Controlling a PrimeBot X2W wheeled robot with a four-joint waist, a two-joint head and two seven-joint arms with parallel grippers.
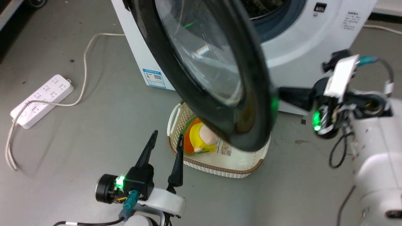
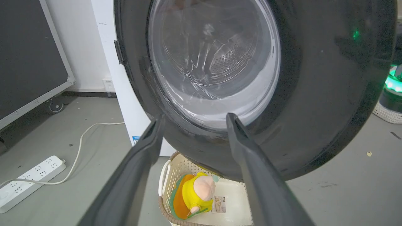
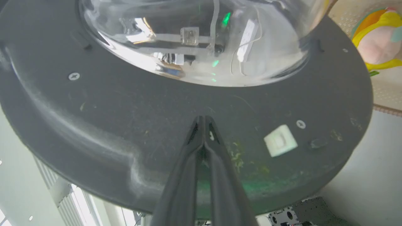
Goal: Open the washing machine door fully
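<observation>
The washing machine door, a black rim around a bulging glass bowl, stands swung out from the white washing machine. My right gripper is shut with nothing between its fingers. Its tips are against the dark inner face of the door, just below the glass bowl. In the head view my right gripper reaches in from the right and its tips are hidden behind the rim. My left gripper is open and empty, low in front of the door's outer face.
A cream woven basket with a yellow and orange plush toy sits on the floor under the door's lower edge. A white power strip and its cable lie on the grey floor to the left.
</observation>
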